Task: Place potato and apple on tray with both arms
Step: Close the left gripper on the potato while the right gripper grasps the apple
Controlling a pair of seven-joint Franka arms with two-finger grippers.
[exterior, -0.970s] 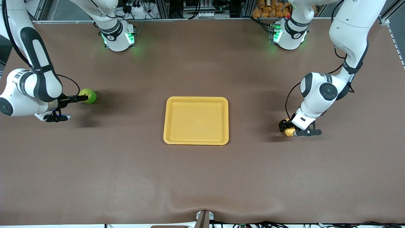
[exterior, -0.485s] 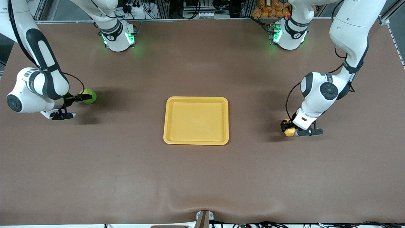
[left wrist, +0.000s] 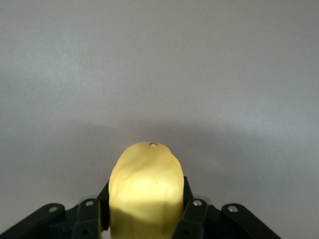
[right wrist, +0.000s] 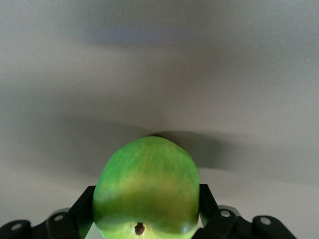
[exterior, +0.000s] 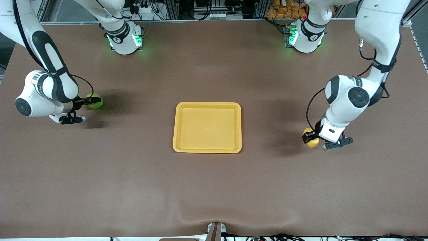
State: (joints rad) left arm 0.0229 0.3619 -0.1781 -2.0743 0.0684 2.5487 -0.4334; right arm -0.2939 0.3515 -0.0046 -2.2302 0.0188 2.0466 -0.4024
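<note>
The main risk from here is a slip. The apple is round and smooth, and the right wrist view shows the fingers meeting it only at its sides, so it could roll out of the pinch during a quick swing toward the tray. The potato is oblong, with much of its length jutting out past the fingers, so it could pivot in the grip or drop short of the tray if the hold is light. A second hazard is the two arms converging on the same small tray: if both arrive over its middle together, the grippers or their loads could knock each other.

Going across the front view, the right gripper sits at the right arm's end of the table, its fingers pressed against the apple on both flanks; whether the fruit is off the mat cannot be told. The tray lies flat and bare in the middle of the table, well apart from both pieces of produce. At the left arm's end, the left gripper pinches the potato between its fingers, and the potato looks lifted well clear of the table, its shadow falling beside it.
</note>
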